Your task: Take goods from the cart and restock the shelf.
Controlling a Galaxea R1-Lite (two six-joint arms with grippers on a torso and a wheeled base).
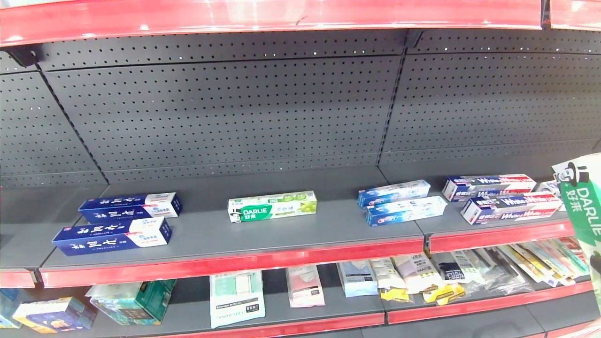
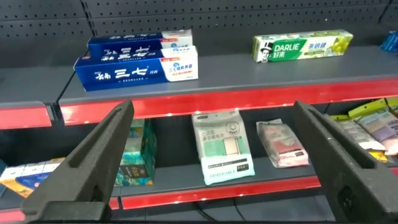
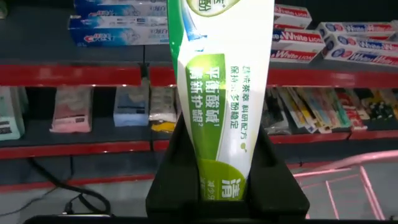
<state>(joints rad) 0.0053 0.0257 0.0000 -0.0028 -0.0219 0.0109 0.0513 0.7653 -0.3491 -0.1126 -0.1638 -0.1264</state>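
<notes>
We had the right gripper clamped on the lower end of a green toothpaste box. The box stood upright between the fingers, before the right end of the grey shelf board. Our left gripper hung in front of that board, fingers wide apart, holding nothing. On the board lay a matching green box and, leftward, two blue boxes. A perforated back panel rose behind it, and packets lay beneath.

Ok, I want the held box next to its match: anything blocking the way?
Nothing visible does. The right gripper holds the green box in front of the shelf; bare shelf lies either side of the matching box, open from the front.
</notes>
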